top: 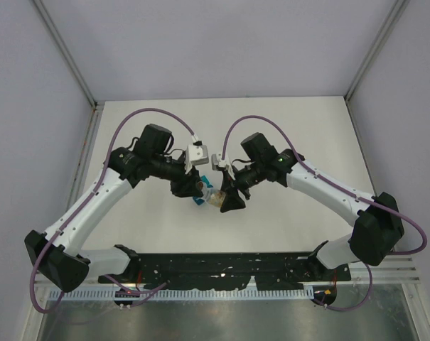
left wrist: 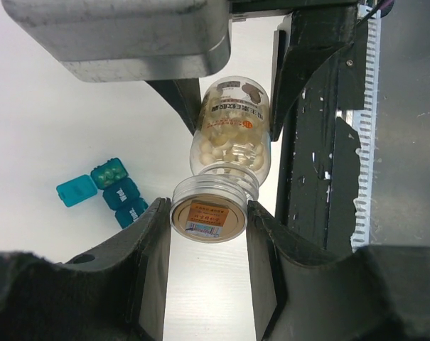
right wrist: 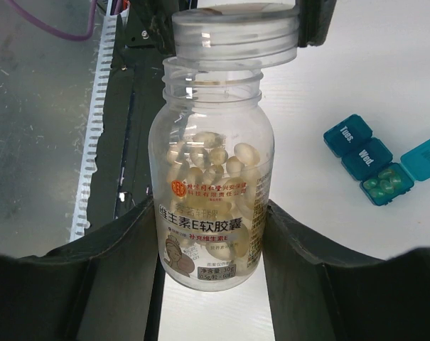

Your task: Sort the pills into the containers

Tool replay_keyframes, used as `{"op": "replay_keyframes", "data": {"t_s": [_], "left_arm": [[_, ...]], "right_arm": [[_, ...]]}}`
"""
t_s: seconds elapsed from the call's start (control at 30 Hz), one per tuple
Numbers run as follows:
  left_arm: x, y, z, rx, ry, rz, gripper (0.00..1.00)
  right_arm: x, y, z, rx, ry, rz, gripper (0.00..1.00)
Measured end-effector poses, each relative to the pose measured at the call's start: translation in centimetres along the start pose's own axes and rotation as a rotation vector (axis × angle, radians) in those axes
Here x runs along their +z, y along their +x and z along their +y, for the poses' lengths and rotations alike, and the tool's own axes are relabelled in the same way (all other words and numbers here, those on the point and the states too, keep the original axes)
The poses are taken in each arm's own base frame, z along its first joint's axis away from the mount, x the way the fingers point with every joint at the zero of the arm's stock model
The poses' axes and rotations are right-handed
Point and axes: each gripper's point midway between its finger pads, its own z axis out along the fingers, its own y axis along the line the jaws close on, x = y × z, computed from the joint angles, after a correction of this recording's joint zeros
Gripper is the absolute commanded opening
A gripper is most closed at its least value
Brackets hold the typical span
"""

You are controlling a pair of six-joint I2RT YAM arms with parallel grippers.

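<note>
Plainly, the task was judged to be in its early part. One end compartment of the pill box (right wrist: 367, 160) was seen open on the bench (top: 271, 128) with a few pills (right wrist: 382, 185) lying in it. The two compartments beside it were shut under their lids, and what they held could not be told. Most of the pills were seen in the bottle (right wrist: 211, 106), which was gripped round its body by the right hand (right wrist: 210, 241), the fingers part closed against its sides. The cap (right wrist: 234, 34) was clamped by the left hand (left wrist: 208, 238), which was part closed on it; whether the cap was already loose on the threads could not be told. Opening the bottle and filling the two shut compartments were taken to be left. As for room, the pill box was seen just beside the two hands near the middle of the bench, so little space was left there. The dark rail (top: 222, 266) at the near edge was close behind, whereas wide white bench was shown toward the far side.
</note>
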Motion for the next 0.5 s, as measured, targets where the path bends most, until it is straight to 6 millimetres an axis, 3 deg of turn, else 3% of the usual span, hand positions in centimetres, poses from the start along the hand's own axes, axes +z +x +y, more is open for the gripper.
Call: {"op": "replay_keyframes", "data": {"t_s": [0.5], "left_arm": [[0.4,0.4,-1.2,-0.035,0.038,-0.039,0.00]], "right_arm": [[-0.1,0.2,-0.2,0.007,0.013,0.009,0.05]]}}
